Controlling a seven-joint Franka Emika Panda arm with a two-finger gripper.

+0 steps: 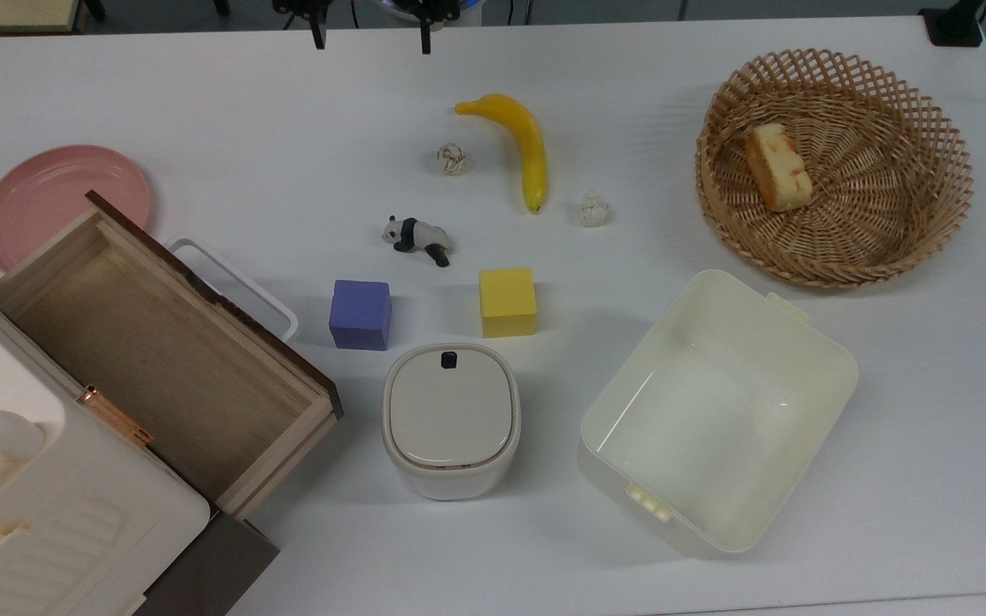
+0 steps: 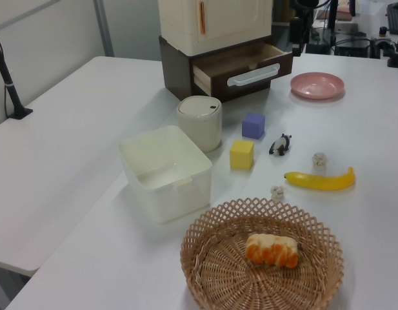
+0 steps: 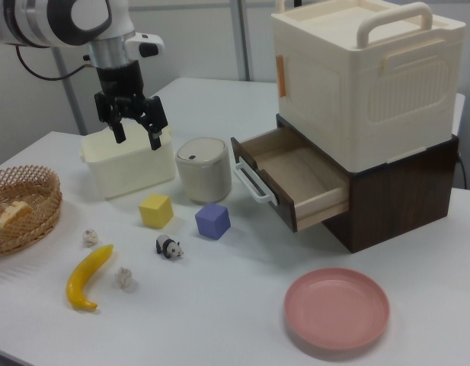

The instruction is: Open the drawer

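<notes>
The drawer (image 1: 151, 342) stands pulled out of the dark brown unit under the cream cabinet (image 3: 364, 76), its pale wood inside bare. Its dark brown front panel carries a white loop handle (image 1: 236, 287), which faces the table's middle. In the right view the drawer (image 3: 295, 175) juts toward the right view's left. My gripper (image 3: 137, 137) hangs open and empty, high above the table, well away from the handle (image 3: 248, 181). In the top view just the tips of my gripper (image 1: 371, 38) reach in at the upper edge.
Near the drawer are a pink plate (image 1: 61, 197), a purple cube (image 1: 360, 314) and a lidded white bin (image 1: 450, 419). Further off lie a yellow cube (image 1: 507, 301), toy panda (image 1: 416, 235), banana (image 1: 519, 141), cream tub (image 1: 715, 411) and a wicker basket (image 1: 887, 231) with bread.
</notes>
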